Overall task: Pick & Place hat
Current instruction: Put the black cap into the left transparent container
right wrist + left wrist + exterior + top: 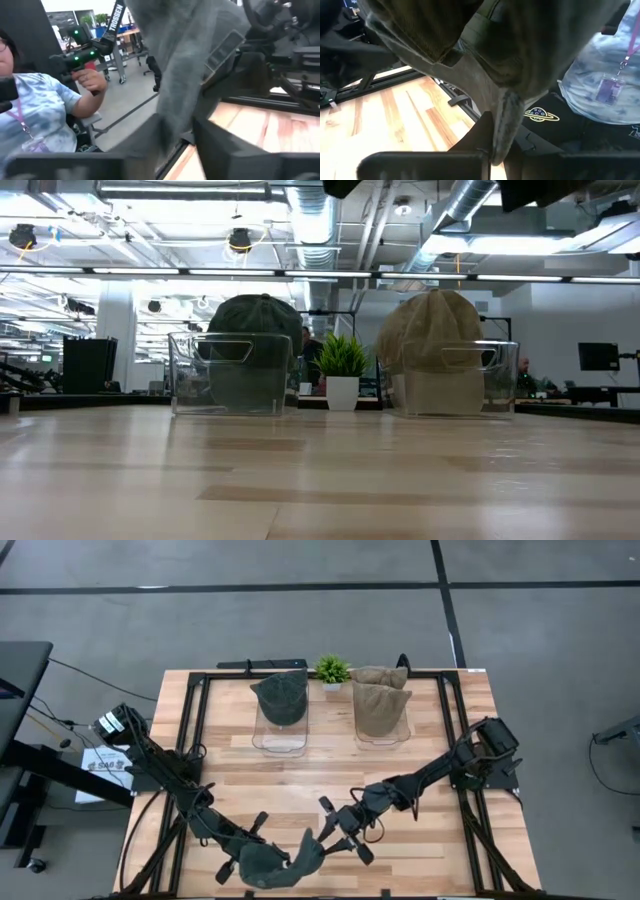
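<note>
Your dark green cap [268, 862] is at the near edge of the tabletop [330, 775], a soft, crumpled dome of ribbed, corduroy-like cloth with its stiff curved brim [308, 852] pointing toward the right arm. Your left tool [243, 862] is pressed tight on the cap's crown; in the left wrist view the fabric [485, 60] hangs in folds over the dark fingers. Your right tool [328, 837] has its two fingers on either side of the brim; in the right wrist view the grey-green brim [185, 65] drops between them, but you cannot tell whether they are clamped on it.

At the far side stand two clear, boxy plastic bins. The left bin [279, 733] holds another dark green cap [281, 698], rounded and upright. The right bin [384, 728] holds tan caps [380, 700] of a coarser, canvas-like weave. Between the bins sits a small leafy green plant [332, 668] in a white pot.

The tabletop is pale wood planking with streaked grain, framed by black metal rails [197, 720].

Beyond the near edge a person [30, 120] in a pale blue tie-dye shirt, with a lanyard badge, grips a black handle.
</note>
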Robot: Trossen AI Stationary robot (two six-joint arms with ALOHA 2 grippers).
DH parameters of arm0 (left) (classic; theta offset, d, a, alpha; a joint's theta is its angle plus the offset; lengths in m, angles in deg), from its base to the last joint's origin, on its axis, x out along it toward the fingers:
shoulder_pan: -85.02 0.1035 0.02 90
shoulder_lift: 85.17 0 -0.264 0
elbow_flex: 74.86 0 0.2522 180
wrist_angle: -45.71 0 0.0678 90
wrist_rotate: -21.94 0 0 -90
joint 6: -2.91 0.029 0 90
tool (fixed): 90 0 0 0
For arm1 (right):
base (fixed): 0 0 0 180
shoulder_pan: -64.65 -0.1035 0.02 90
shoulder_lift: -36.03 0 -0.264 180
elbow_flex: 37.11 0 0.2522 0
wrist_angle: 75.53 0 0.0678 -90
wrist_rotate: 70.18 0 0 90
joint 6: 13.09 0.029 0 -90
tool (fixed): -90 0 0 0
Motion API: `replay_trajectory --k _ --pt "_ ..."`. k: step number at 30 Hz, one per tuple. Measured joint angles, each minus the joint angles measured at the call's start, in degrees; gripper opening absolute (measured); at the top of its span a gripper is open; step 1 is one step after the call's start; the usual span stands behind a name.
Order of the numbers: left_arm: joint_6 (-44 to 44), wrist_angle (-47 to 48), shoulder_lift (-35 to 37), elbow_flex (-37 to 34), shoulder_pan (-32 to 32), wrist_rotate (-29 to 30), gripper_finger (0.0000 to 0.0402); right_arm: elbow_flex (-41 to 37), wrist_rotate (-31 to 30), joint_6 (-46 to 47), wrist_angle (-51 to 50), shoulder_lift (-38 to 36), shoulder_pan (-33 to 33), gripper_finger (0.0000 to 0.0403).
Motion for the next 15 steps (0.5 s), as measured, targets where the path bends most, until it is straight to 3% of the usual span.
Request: replay_trajectory --k 4,15 --pt "0.0 0.3 0.0 0.0 0.0 0.7 0.0019 0.0 1.1 -0.3 0.0 0.0 -0.5 0.0019" --pt "0.9 -1.7 0.0 0.0 0.0 1.0 0.0033 0.0 1.5 -1.6 -0.1 0.0 -0.9 0.0005"
